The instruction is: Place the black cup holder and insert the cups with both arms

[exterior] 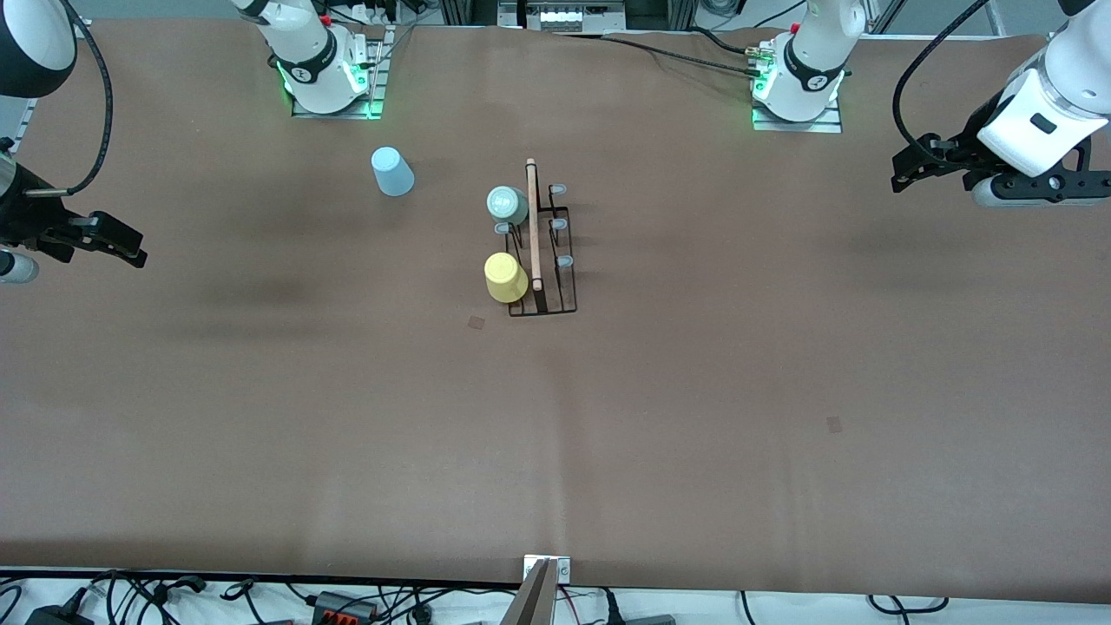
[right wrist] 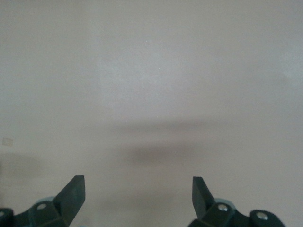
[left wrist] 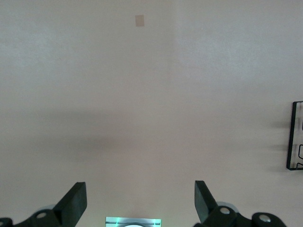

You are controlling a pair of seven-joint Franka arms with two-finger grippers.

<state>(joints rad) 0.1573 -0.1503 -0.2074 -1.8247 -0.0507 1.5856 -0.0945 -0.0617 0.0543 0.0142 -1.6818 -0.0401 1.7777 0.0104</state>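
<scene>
The black cup holder [exterior: 545, 260] stands at the middle of the table with its wooden rod on top. A grey-green cup [exterior: 507, 205] and a yellow cup [exterior: 505, 277] sit on its pegs on the side toward the right arm's end. A light blue cup [exterior: 392, 171] stands upside down on the table, apart from the holder, toward the right arm's base. My left gripper [exterior: 904, 172] [left wrist: 140, 198] hangs open and empty over bare table at its own end; a corner of the holder [left wrist: 294, 142] shows there. My right gripper [exterior: 130, 246] [right wrist: 138, 196] is open and empty over bare table at its end.
The arms' bases [exterior: 330, 78] [exterior: 798, 87] stand along the table's edge farthest from the front camera. Small tan patches [exterior: 476, 322] [exterior: 834, 424] mark the brown cloth. A metal bracket [exterior: 542, 586] and cables line the edge nearest the front camera.
</scene>
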